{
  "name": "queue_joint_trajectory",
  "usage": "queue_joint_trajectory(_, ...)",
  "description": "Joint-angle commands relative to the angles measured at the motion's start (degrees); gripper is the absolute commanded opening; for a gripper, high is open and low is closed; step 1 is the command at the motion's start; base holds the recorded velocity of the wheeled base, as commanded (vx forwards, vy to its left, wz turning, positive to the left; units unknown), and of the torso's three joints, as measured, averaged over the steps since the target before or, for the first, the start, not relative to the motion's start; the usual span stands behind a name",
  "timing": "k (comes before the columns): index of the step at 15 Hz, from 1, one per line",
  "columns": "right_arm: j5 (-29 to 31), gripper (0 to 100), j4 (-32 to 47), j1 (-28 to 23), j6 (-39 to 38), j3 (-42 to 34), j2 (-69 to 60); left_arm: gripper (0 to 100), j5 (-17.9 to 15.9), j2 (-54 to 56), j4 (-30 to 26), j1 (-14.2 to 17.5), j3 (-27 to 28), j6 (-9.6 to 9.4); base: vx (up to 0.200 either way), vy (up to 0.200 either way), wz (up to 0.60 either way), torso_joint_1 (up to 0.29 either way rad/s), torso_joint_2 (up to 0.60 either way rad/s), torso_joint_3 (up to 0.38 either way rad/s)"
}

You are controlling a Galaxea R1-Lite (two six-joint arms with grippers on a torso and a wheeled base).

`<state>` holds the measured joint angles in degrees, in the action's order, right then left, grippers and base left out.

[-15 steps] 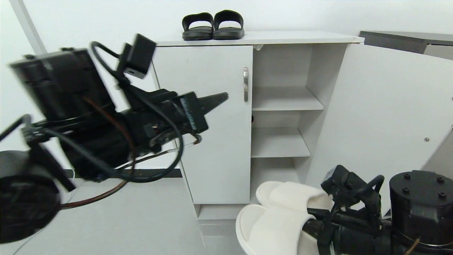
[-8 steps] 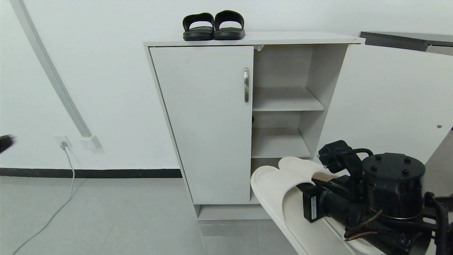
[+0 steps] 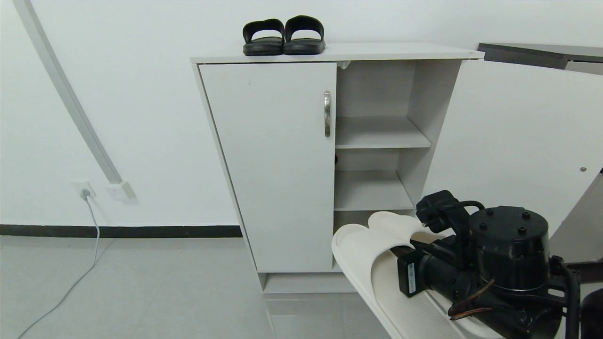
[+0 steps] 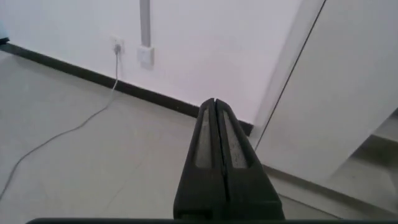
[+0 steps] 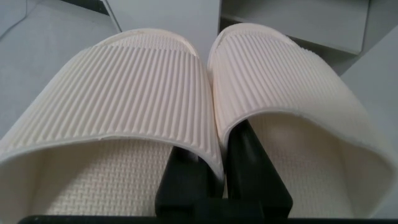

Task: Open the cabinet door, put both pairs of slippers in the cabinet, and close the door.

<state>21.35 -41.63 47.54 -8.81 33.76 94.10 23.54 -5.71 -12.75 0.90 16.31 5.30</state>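
White wall (image 3: 118,94) and grey floor (image 3: 141,292) make up the room, with a black strip where they meet. A white cabinet (image 3: 405,51) stands against the wall. Its left door (image 3: 278,165) is closed and has a silver handle (image 3: 327,114) at its edge. Its right door (image 3: 509,141) is swung wide open, so you can see two shelves inside, an upper shelf (image 3: 377,134) and a lower shelf (image 3: 372,190). The black slippers (image 3: 283,36) sit side by side on top of the cabinet, above the closed door, with their toes to the wall. The white slippers (image 3: 372,249) are up in the air, off the floor, just in front of the open bottom part of the cabinet, and their toes point toward it. The right gripper (image 5: 217,168) holds them. One finger is inside each slipper, and the two inner sides are pinched tight between the fingers, so the pair stays together. The left gripper (image 4: 215,109) is drawn back, away from the cabinet. Its two fingers are pressed flat together with nothing between them. A wall socket (image 3: 84,190) has a grey cable (image 3: 70,287) that runs down across the floor.
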Motion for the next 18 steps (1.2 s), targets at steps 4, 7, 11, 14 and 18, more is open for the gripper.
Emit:
queue_joint_trajectory(4, 0.28, 0, -0.03, 0.27, 0.29, 0.26, -0.23, 0, 6.61, 4.56, 8.71, -0.11, -13.41, -1.61, 0.0, 0.0, 0.0, 0.0, 0.0, 0.0)
queue_joint_trajectory(7, 0.1, 0, -0.03, 0.36, 1.08, 0.79, -0.67, 0, -14.31, 5.62, 14.77, -0.9, -16.31, -4.78, 0.0, 0.0, 0.0, 0.0, 0.0, 0.0)
queue_joint_trajectory(11, 0.71, 0, -0.03, 1.94, 0.99, 0.61, -0.41, 0, -22.13, 5.62, 12.66, -0.9, -16.31, -6.01, 0.0, 0.0, 0.0, 0.0, 0.0, 0.0)
queue_joint_trajectory(14, 5.81, 0, -0.03, 2.47, 0.38, 3.16, 1.09, 0, -22.13, 5.53, 12.66, -0.9, -16.31, -5.57, 0.0, 0.0, 0.0, 0.0, 0.0, 0.0)
queue_joint_trajectory(18, 15.13, 0, 0.32, 2.29, -5.78, 10.1, 9.08, 0, -22.4, 5.53, 12.66, -0.9, -16.31, -5.57, 0.0, 0.0, 0.0, 0.0, 0.0, 0.0)
